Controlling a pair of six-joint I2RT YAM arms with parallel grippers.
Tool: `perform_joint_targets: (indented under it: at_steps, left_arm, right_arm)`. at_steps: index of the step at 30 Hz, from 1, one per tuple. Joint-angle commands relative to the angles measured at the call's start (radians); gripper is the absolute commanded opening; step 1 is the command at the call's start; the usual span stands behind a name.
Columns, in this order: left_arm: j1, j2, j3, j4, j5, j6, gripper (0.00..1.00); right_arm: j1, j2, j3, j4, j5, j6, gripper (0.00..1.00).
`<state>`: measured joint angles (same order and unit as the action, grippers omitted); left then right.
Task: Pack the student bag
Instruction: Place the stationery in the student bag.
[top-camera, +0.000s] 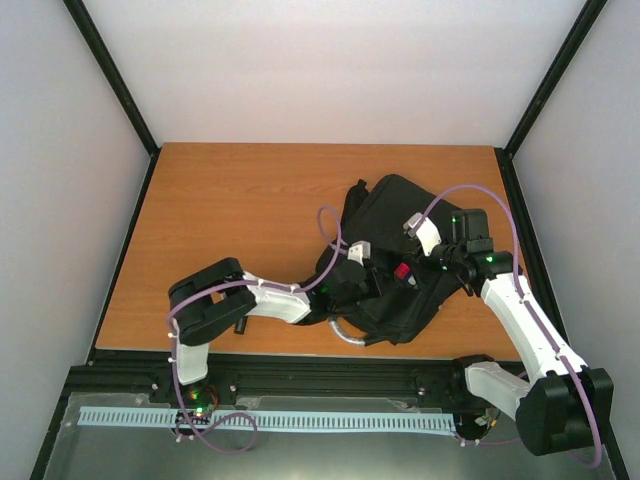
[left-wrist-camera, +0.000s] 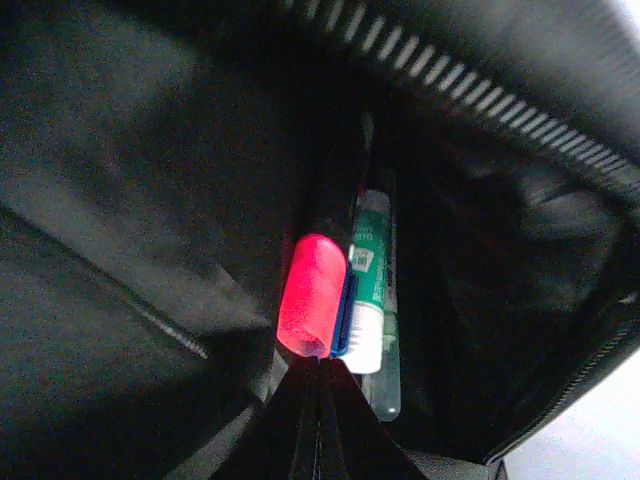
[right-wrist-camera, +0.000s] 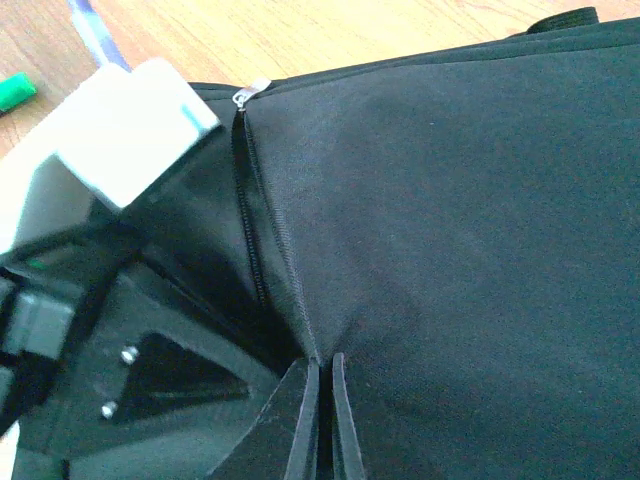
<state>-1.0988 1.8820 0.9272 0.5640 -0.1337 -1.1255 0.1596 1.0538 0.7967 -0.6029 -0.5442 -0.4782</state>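
left claw (left-wrist-camera: 320, 368) closed, hold unclear, inside large black soft fabric backpack (left-wrist-camera: 120, 150), depth straight ahead; right claw (right-wrist-camera: 322, 362) clamped on its outer fabric.

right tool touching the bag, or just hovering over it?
Touching. The right wrist view shows the right tool closed on the student bag, with the black fabric puckering into a fold at the fingertips.

You're in a lab test cell: plain white walls (top-camera: 330, 70) in black framing (top-camera: 115, 75), a wooden table (top-camera: 230, 210), robot arms (top-camera: 275, 300) bolted to a black rail (top-camera: 300, 372).
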Motion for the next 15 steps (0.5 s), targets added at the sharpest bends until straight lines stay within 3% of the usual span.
perform_joint_targets:
  at_steps: [1, 15]
  left_arm:
    - [-0.015, 0.102, 0.032, 0.147, 0.101, -0.127, 0.01]
    - [0.040, 0.211, 0.215, 0.042, -0.052, -0.105, 0.01]
  right_arm:
    - [0.011, 0.003, 0.019, 0.014, -0.072, 0.002, 0.04]
    - [0.010, -0.015, 0.013, 0.014, -0.069, 0.004, 0.04]
